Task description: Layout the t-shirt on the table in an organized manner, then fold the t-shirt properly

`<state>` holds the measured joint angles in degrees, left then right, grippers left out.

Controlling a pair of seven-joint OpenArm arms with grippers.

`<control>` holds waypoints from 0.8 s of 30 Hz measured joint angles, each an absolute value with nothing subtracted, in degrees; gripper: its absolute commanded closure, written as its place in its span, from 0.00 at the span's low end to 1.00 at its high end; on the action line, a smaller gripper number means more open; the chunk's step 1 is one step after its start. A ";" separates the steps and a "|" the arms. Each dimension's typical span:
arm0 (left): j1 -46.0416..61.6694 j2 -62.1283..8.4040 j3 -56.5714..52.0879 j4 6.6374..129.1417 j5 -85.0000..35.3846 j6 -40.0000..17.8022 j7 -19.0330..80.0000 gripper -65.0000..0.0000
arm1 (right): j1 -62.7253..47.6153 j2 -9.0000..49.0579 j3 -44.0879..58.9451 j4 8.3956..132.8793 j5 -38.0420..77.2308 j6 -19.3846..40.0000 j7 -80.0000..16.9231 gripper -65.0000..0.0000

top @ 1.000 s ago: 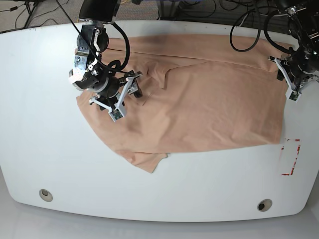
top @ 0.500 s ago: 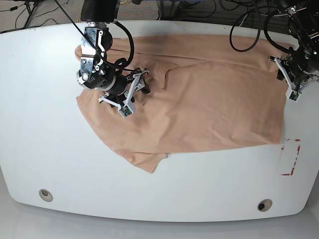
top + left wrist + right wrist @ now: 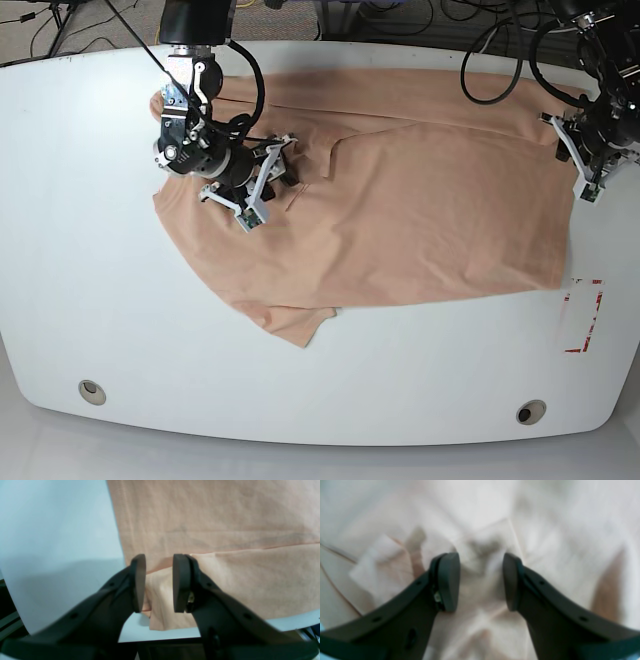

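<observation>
right gripper pads apart, straddling raised crease of t-shirt, nothing pinched yet; likely lining up to pick wrinkle near collar end. left gripper pads narrowly apart well above cloth near its edge, nothing between; idle, not anchoring. soft peach knit, stitched hem, lying rumpled across glossy white table, one sleeve trailing toward front.

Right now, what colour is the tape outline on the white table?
Red tape outline, clearest in the base view.
</observation>
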<state>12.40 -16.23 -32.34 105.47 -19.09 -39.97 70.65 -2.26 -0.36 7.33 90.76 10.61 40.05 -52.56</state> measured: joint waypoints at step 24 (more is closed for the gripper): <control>12.53 -16.23 -32.29 105.47 -19.09 -39.97 70.65 0.75 | -2.61 0.67 7.05 92.01 9.63 39.90 -51.64 0.98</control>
<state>12.53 -16.23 -32.29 105.47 -19.09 -39.97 70.65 -2.61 0.67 7.05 92.01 9.63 39.90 -51.64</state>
